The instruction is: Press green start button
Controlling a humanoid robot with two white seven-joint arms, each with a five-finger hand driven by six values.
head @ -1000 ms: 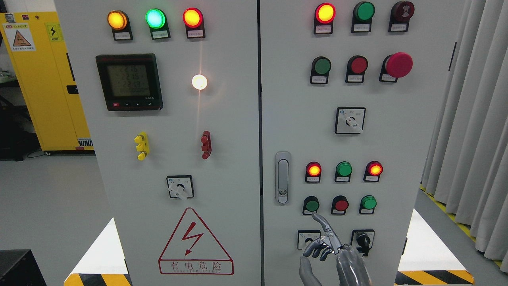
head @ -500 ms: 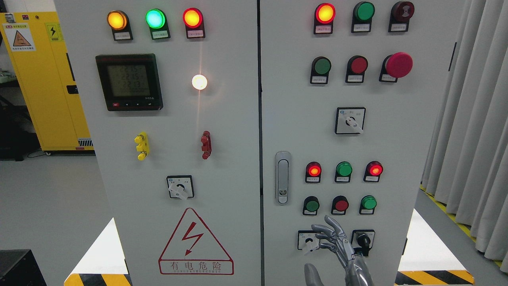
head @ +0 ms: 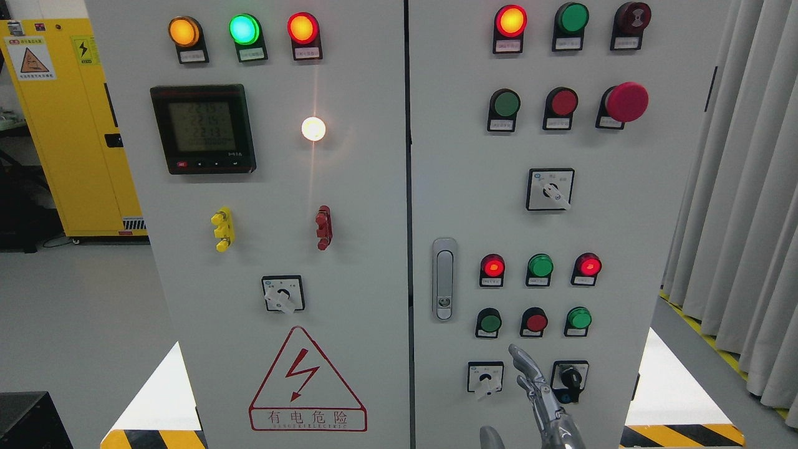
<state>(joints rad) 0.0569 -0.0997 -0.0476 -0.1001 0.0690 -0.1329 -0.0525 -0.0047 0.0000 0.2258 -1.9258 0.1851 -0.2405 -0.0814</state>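
**Grey panel fills the view, hand sits just under the button row**

Far left, a yellow cabinet stands on the workshop floor. Next comes the grey control panel, its left door carrying a digital meter and a red warning triangle.

On to the right door, and low down there's a row of 3 push buttons. The green start button is my pick, leftmost of that row, with a red button just beside it. The labels are too small to read, so that's a judgement.

Just below and to the right of it is the right hand, seen edge-on, fingers straightened and close together, holding nothing. Its topmost fingertip is clear of every button, lying between the green and the red ones. That fits a hand going in to press as well as one coming away.

As for handling, it's likely a stiff, spring-loaded plastic cap, rigid and hard to damage. There's nothing to grip, so it wants 1 fingertip square on the centre of the green face, pushed straight in. Red sits close, so aim matters.

Far right hangs a pale curtain.
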